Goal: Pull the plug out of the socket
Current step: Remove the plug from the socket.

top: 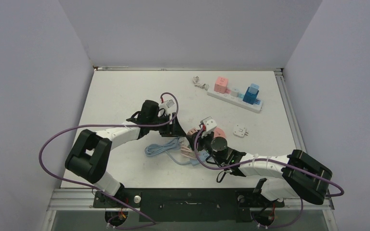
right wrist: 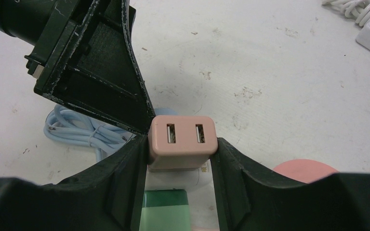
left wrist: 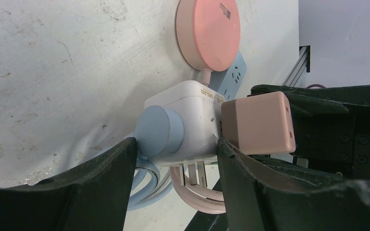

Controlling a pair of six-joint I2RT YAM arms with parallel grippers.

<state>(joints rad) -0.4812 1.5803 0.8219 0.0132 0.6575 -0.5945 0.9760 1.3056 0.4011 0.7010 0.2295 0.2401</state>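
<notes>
A white cube socket (left wrist: pixel 188 125) is lifted off the table, its metal prongs showing underneath. A pink two-port USB plug (left wrist: pixel 257 122) sits in one of its faces and a light blue round plug (left wrist: pixel 156 130) in another. My left gripper (left wrist: pixel 176 159) is closing across the cube, one finger on the blue plug side. My right gripper (right wrist: pixel 180 159) is shut on the pink plug (right wrist: pixel 182 139), one finger on each side. The white cube (right wrist: pixel 173 178) and a green plug (right wrist: pixel 166 209) show below it. In the top view both grippers (top: pixel 176 127) (top: pixel 203 144) meet mid-table.
A coiled light blue cable (top: pixel 161 148) and a pink cable (top: pixel 188 153) lie under the cube. A pink round disc (top: pixel 220 133) and a small white adapter (top: pixel 241 130) lie to the right. A white power strip (top: pixel 236 98) with pink and blue plugs lies at the back right.
</notes>
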